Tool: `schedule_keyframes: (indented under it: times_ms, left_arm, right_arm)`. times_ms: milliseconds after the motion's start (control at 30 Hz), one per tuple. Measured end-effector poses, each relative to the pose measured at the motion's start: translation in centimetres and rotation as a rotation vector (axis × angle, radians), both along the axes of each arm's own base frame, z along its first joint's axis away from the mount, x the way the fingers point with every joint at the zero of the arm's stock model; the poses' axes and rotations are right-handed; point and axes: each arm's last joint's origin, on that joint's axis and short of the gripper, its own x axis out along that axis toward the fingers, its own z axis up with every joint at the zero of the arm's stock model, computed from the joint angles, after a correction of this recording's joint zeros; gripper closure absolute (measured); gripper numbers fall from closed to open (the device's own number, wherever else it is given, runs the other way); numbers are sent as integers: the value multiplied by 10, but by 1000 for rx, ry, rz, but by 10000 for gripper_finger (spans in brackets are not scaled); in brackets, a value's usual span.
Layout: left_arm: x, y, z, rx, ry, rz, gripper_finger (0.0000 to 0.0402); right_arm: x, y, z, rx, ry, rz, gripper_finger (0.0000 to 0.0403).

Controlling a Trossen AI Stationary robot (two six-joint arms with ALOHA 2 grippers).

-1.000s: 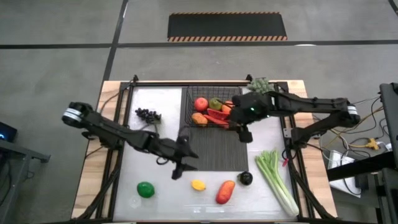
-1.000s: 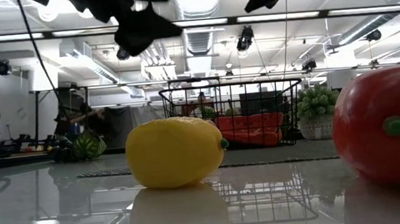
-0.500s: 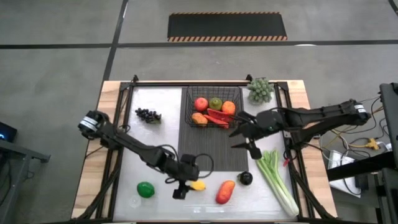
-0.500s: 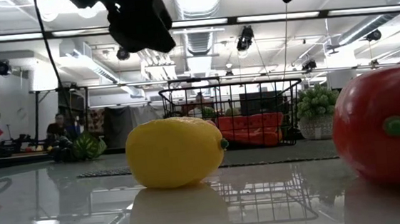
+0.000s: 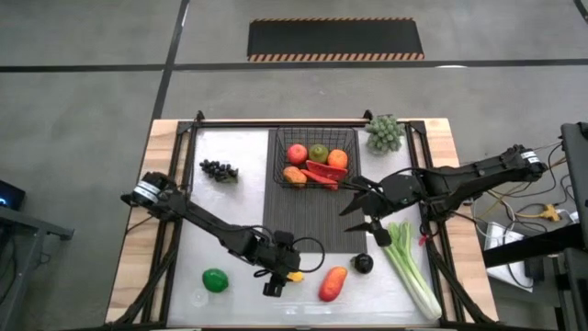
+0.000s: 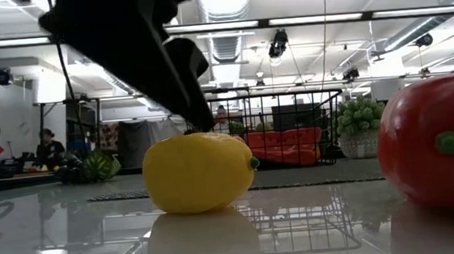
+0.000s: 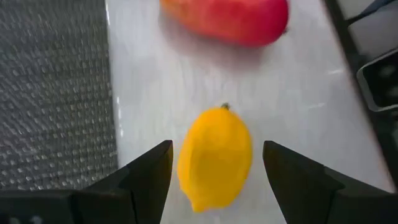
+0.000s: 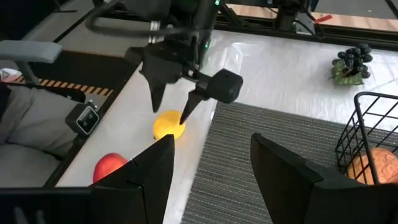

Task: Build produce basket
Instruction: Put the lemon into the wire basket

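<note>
The yellow lemon (image 7: pixel 214 158) lies on the white table near the front edge (image 5: pixel 294 274). My left gripper (image 7: pixel 217 180) is open, points down over the lemon, and has one finger on each side of it with gaps showing. The low view shows a fingertip (image 6: pixel 200 119) level with the lemon's top (image 6: pixel 200 171). The black wire basket (image 5: pixel 317 140) stands on the dark mat (image 5: pixel 312 225) and holds a tomato (image 5: pixel 296 154), a green fruit, oranges and a red chili (image 5: pixel 322 173). My right gripper (image 5: pixel 365 208) is open above the mat's right side.
A red-orange mango (image 5: pixel 333 283), a dark round object (image 5: pixel 364 264) and a celery stalk (image 5: pixel 409 267) lie to the lemon's right. A green fruit (image 5: pixel 215 280) sits to its left. Dark grapes (image 5: pixel 219 169) and a green bunch (image 5: pixel 385 133) lie farther back.
My left gripper moved from over the mat toward the near edge and came down around the lemon. My right gripper drew away from the basket toward the right and near side. The lemon stayed where it was.
</note>
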Motion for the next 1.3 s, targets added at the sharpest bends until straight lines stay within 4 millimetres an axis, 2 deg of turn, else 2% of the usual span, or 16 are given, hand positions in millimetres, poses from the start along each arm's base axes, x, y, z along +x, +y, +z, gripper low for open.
schedule_keyframes:
  times_ms: [467, 700, 933, 1033, 1300]
  left_arm:
    - [0, 0, -8, 12, -24, 16, 169]
    - [-6, 2, -24, -31, -41, 40, 169]
    - [-6, 2, -25, -44, -46, 49, 172]
    - [-7, 2, -26, -40, -44, 46, 192]
    - [-8, 3, -28, -44, -38, 44, 279]
  right_arm:
    - [4, 1, -4, -16, 8, -16, 204]
    - [4, 1, -4, -16, 9, -18, 204]
    - [4, 1, -4, -24, 6, -14, 204]
    - [4, 1, -4, -24, 6, -14, 204]
    - [4, 1, -4, -28, 4, -21, 204]
